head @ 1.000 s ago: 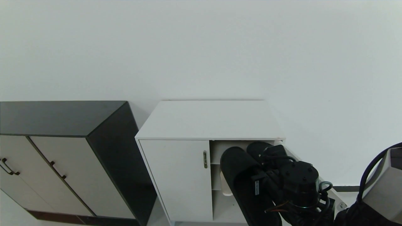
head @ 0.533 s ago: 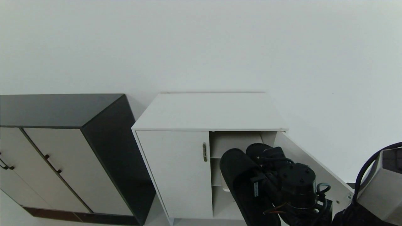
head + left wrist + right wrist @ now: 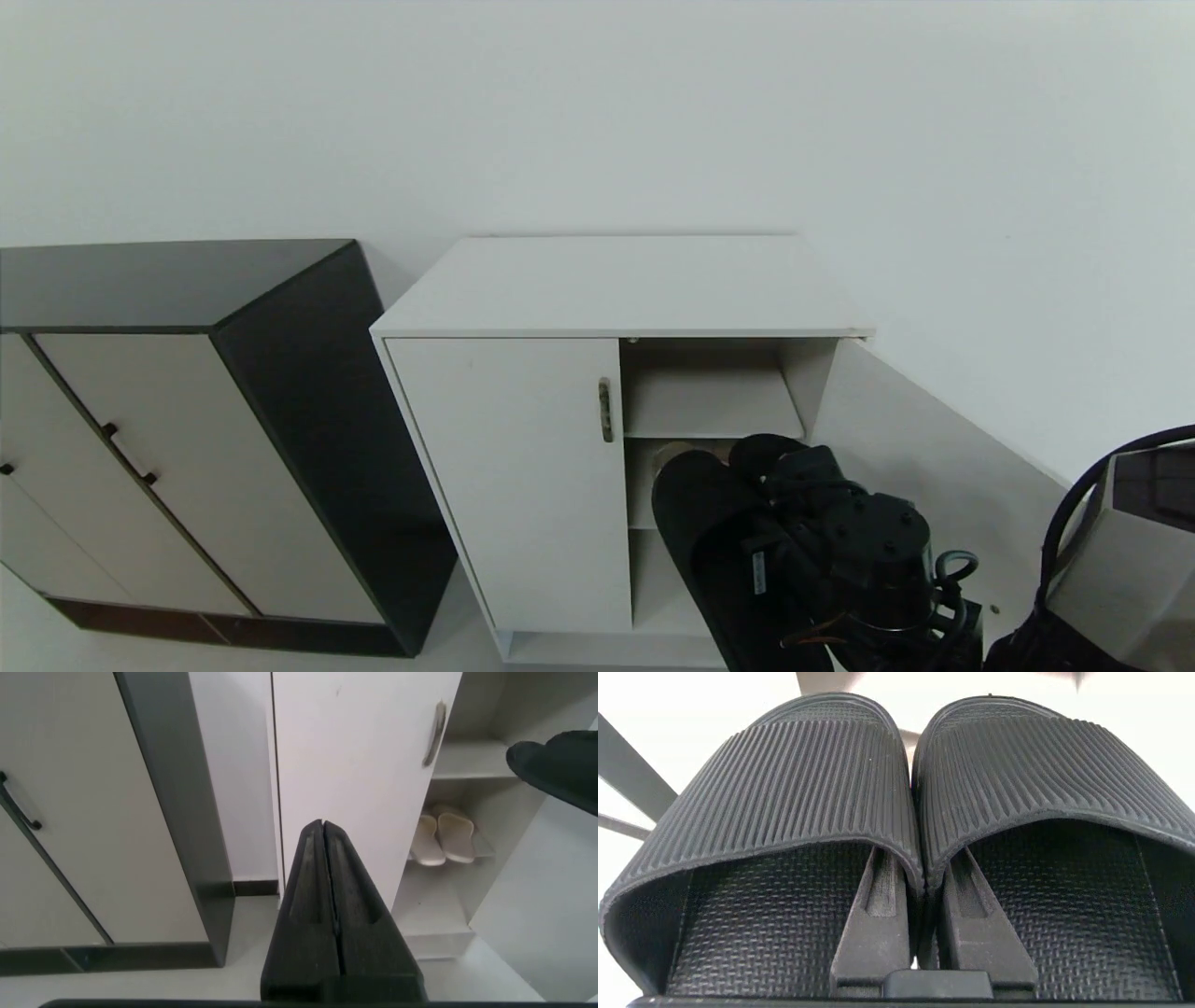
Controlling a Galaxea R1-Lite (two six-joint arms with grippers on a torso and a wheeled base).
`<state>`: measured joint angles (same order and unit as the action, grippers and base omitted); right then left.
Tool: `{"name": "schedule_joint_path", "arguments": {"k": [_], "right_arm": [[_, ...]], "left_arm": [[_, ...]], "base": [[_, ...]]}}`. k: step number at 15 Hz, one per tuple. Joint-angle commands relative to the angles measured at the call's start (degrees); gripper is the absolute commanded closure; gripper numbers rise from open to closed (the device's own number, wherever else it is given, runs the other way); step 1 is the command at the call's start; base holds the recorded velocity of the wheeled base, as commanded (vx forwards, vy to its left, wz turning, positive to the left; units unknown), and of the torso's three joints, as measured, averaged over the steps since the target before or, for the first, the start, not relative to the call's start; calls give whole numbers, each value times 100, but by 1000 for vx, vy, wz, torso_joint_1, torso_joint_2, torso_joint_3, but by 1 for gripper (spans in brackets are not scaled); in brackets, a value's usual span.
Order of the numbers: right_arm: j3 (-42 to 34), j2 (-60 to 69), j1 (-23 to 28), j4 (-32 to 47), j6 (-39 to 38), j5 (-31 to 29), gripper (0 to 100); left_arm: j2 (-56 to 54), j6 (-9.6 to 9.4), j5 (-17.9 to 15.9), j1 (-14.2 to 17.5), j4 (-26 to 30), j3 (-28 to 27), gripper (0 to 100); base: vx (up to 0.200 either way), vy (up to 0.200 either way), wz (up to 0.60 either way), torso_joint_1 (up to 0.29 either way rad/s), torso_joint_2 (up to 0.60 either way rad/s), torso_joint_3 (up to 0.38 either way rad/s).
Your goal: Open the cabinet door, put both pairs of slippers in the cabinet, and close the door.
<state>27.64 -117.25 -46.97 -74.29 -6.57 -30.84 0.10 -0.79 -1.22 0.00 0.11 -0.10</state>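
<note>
1. Presently, black slippers [image 3: 702, 523]: one pair, side by side, toes toward the open half of the cabinet. They are carried in front of its shelves and rest on none of them yet.
2. Right gripper [image 3: 920, 929]: one finger [image 3: 873, 924] is slid inside each slipper, and the two are clamped on the inner walls that meet between them. Judged purpose: this lets one arm carry both slippers as a single unit.
3. Cabinet [image 3: 616, 280]: white, standing against the wall. The right door [image 3: 924, 439] is swung wide. The left door [image 3: 509, 467] is closed, with its handle [image 3: 605, 409] at the edge, so only the right half gives access.
4. Beige slippers [image 3: 444, 838]: a pair lying flat in the middle compartment, so half the stowing looks done.
5. Left gripper [image 3: 324, 896]: fingers pressed together on nothing. It is held low, facing the closed left door, well apart from both pairs. It is likely parked clear of the right arm's path.
6. Dark cabinet [image 3: 280, 373]: stands just beside the white one, on the robot's left, doors closed; no part in the task
</note>
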Motion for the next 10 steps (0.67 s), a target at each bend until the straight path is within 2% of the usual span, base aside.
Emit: {"name": "schedule_joint_path", "arguments": {"k": [1,10], "right_arm": [[-4,-17,-5,-15,-2,-1,100],[-4,-79,-5,-24,-2,-1,100]], "left_arm": [[-1,0,-1,0,-2,1,100],[-1,0,-1,0,-2,1,100]], "base": [[0,0,0,-193,515,310],[0,0,0,-173,494,318]]}}
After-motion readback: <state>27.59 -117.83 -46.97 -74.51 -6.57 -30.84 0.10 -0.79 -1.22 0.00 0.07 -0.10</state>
